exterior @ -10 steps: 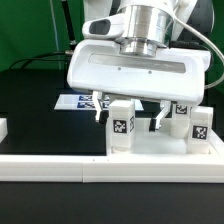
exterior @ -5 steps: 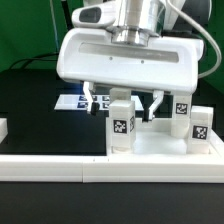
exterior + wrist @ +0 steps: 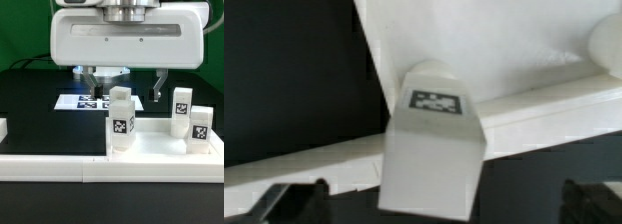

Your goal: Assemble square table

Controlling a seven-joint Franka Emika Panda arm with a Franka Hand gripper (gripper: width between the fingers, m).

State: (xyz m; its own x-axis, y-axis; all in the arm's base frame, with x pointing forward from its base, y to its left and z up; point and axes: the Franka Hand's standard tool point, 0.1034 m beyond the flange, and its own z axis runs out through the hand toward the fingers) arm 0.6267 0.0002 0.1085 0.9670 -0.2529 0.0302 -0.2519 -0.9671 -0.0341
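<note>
The white square tabletop [image 3: 155, 147] lies on the black table at the exterior view's right, against the front rail. A white tagged leg [image 3: 121, 121] stands upright on its near left corner. Two more tagged legs [image 3: 181, 108] [image 3: 200, 128] stand at its right side. My gripper [image 3: 124, 84] is open and empty, at the upper end of the first leg, with one finger [image 3: 160, 85] on each side and neither touching it. In the wrist view the leg [image 3: 434, 145] stands between my dark fingertips [image 3: 295, 200], the gripper [image 3: 441, 205] is open, and the tabletop [image 3: 491, 40] lies beyond.
The long white border rail [image 3: 55, 166] runs along the front edge. The marker board [image 3: 78, 102] lies flat behind the leg, under my gripper. A small white block [image 3: 3, 128] sits at the exterior view's far left edge.
My gripper has risen from straddling the leg low down to straddling its upper end, and shifted slightly to the exterior view's left. The leg stays upright in place.
</note>
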